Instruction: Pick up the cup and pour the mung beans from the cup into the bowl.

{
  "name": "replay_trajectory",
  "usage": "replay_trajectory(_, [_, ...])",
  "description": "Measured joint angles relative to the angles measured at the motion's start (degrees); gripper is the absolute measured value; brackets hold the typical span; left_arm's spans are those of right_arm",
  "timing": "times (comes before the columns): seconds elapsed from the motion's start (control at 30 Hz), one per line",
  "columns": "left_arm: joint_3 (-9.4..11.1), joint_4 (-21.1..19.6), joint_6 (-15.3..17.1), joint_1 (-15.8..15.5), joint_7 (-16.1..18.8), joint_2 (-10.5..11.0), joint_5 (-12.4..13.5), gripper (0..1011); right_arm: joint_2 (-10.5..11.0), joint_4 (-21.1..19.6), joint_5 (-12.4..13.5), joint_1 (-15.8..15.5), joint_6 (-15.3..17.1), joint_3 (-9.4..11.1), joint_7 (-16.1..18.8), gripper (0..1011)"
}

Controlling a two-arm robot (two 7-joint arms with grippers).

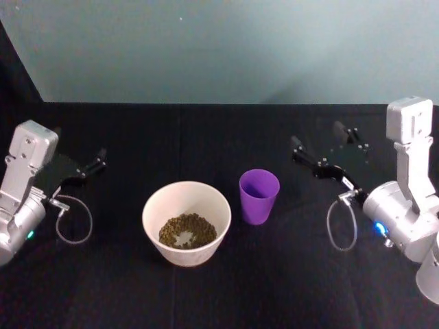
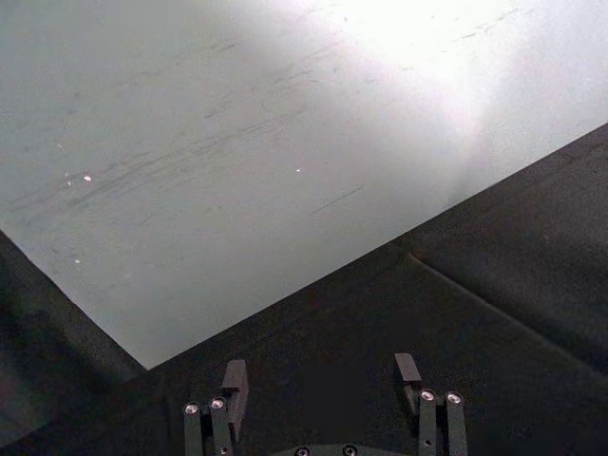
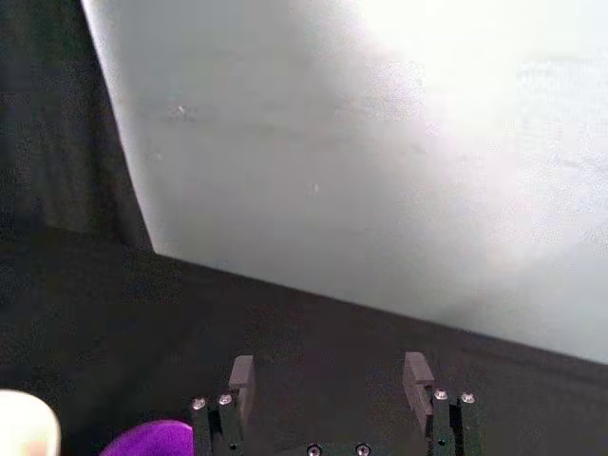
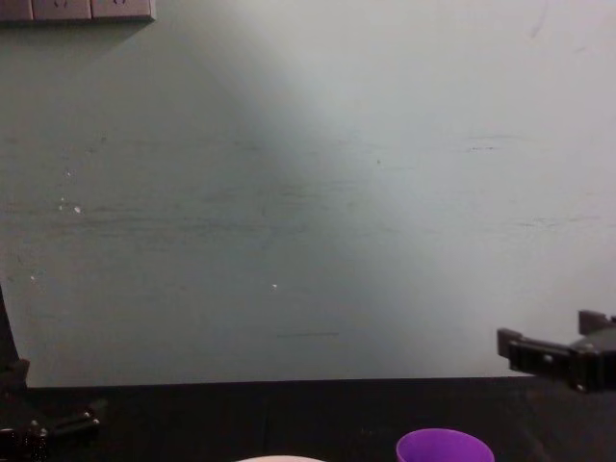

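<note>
The right gripper (image 1: 328, 152) sits at mid-right of the head view, its two black fingers spread wide with nothing between them, above the black table (image 1: 206, 137) and well apart from the cup (image 1: 258, 196). In the right wrist view this gripper (image 3: 330, 376) shows its fingers parted at the bottom edge, with the cup's purple rim (image 3: 152, 439) at lower left and a pale edge of the bowl (image 3: 27, 426) in the bottom-left corner. In the chest view it (image 4: 553, 356) enters from the right edge, above the cup (image 4: 445, 447) at the bottom.

The cup stands upright just right of centre in the head view, close beside the bowl (image 1: 186, 205) but not touching it. The bowl, at centre-left, holds mung beans (image 1: 186, 229) across its bottom.

The left gripper (image 1: 92, 166) rests at the left edge of the head view, well apart from the bowl; in the left wrist view its (image 2: 323, 389) fingers stand apart and empty over the dark cloth, facing the pale wall (image 2: 237, 142).
</note>
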Motion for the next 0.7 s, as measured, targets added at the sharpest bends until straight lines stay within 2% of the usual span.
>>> replay_trajectory(0.33, [0.0,0.0,0.0,0.0,0.0,0.0,0.0,1000,-0.24,4.67,-0.47,0.1,0.9,1.28,0.17,1002])
replay_trajectory(0.7, [0.0,0.0,0.0,0.0,0.0,0.0,0.0,1000,-1.43,7.93,-0.42,-0.62,-2.03,2.43,0.61,1003])
